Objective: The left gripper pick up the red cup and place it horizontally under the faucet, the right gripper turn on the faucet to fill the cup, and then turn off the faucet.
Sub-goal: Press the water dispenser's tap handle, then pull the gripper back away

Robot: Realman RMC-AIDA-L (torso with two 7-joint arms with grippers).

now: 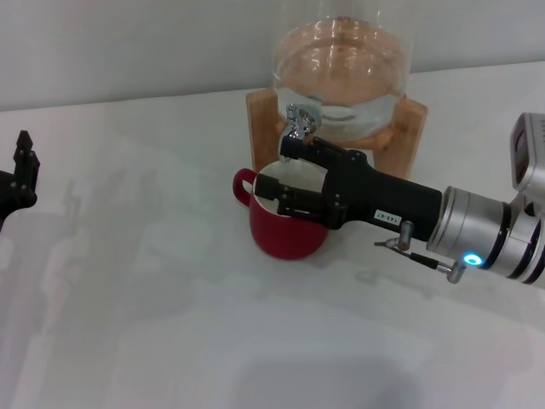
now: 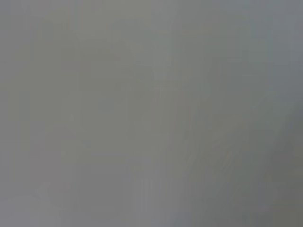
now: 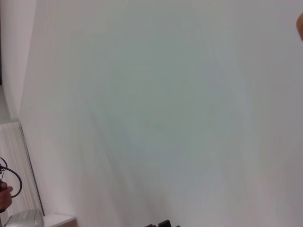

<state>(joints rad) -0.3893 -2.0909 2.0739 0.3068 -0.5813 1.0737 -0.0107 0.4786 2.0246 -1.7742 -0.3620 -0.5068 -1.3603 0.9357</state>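
- The red cup (image 1: pixel 285 228) is standing upright on the white table (image 1: pixel 170 324), directly below the faucet (image 1: pixel 300 121), with its small loop handle pointing toward the robot's left
- The faucet is sticking out from the base of a clear glass water dispenser (image 1: pixel 341 72), which is sitting on a wooden stand (image 1: pixel 409 128) behind the cup
- The right hand (image 1: pixel 281 175) is reaching in from the robot's right, its long black body lying over the cup's open mouth and hiding part of the white inside
- Its two fingers are spreading apart: one fingertip (image 1: pixel 289 146) is sitting just under the faucet, the other is lying low across the near side of the cup's rim; they are not clamping anything
- The silver cuff with its blue light (image 1: pixel 470 259) is hanging well to the right of the cup
- The left hand (image 1: pixel 21 175) is waiting at the far left edge of the head view, well apart from the cup; I cannot tell whether it is apart or together
- The left wrist view is showing only a plain grey surface
- The right wrist view is showing mostly a pale blank surface
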